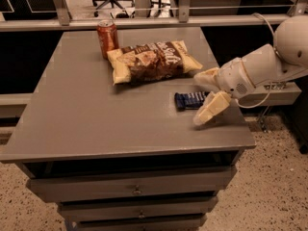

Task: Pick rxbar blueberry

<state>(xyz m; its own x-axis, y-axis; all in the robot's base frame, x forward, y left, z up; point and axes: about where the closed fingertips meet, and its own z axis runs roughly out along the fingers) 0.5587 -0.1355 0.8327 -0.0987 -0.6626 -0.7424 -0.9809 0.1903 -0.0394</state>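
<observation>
The rxbar blueberry (pixel 189 100) is a small dark blue flat bar lying on the grey table (pixel 96 119), right of centre. My gripper (pixel 199 99) comes in from the right, low over the table. It is open, with one cream finger (pixel 206 77) behind the bar's right end and the other (pixel 210 110) in front of it. The bar's right end lies between the two fingers and is partly hidden by them. The bar rests flat on the table.
A big tan-and-brown chip bag (pixel 151 60) lies just behind the bar. A red soda can (pixel 107 38) stands at the back left. The table's right edge (pixel 240 124) is close to the gripper. Drawers are below the tabletop.
</observation>
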